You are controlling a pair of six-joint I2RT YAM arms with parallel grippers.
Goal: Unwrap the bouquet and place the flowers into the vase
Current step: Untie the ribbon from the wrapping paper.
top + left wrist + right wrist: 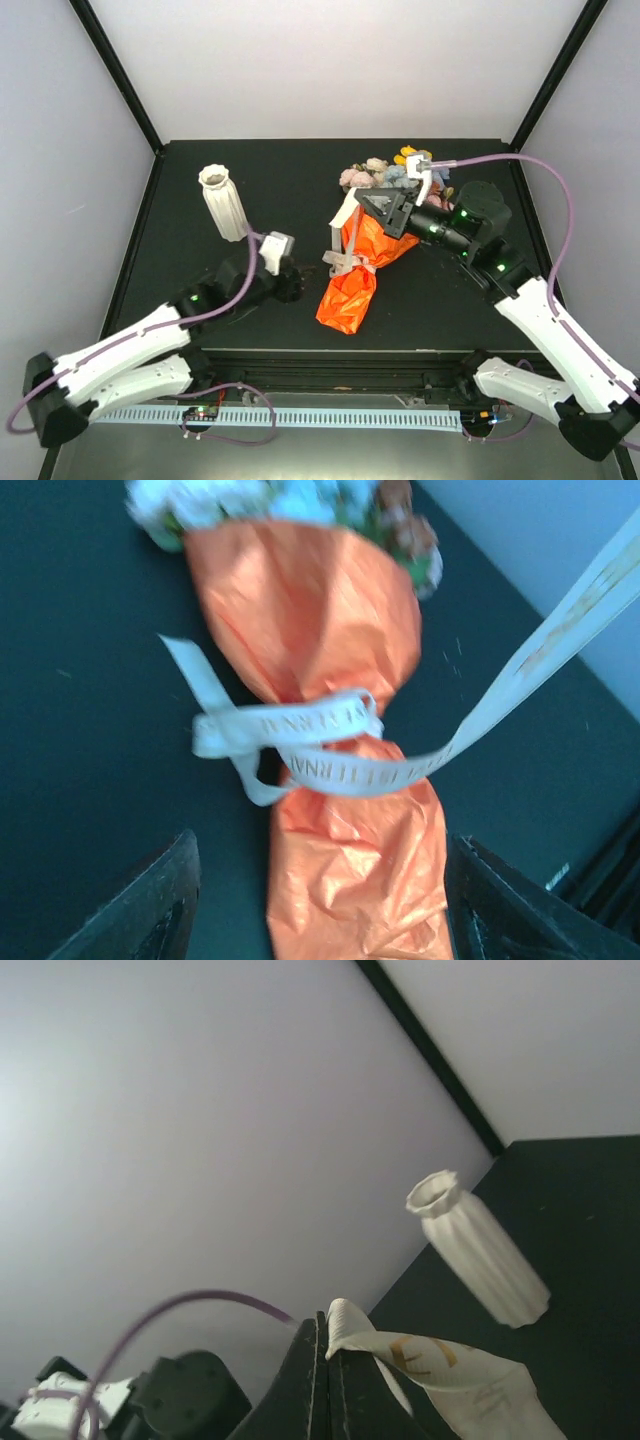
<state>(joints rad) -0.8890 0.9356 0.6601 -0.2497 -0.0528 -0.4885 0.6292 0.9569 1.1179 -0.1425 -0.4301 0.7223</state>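
The bouquet [358, 270] lies on the black table, its orange paper [310, 630] tied at the waist by a cream ribbon [300, 730]. The flowers [385, 170] stick out at its far end, blurred in the left wrist view [270, 500]. My right gripper [351, 207] hangs above the bouquet, shut [325, 1345] on one end of the ribbon [440, 1365], which rises taut from the knot. My left gripper [325, 910] is open, hanging above the table to the left of the bouquet. The ribbed off-white vase [222, 203] stands upright at the back left [480, 1250].
White walls with black corner posts close in the table [200, 160] on three sides. The left arm's purple cable [240, 280] loops beside the vase. A perforated rail [300, 415] runs along the near edge by the arm bases.
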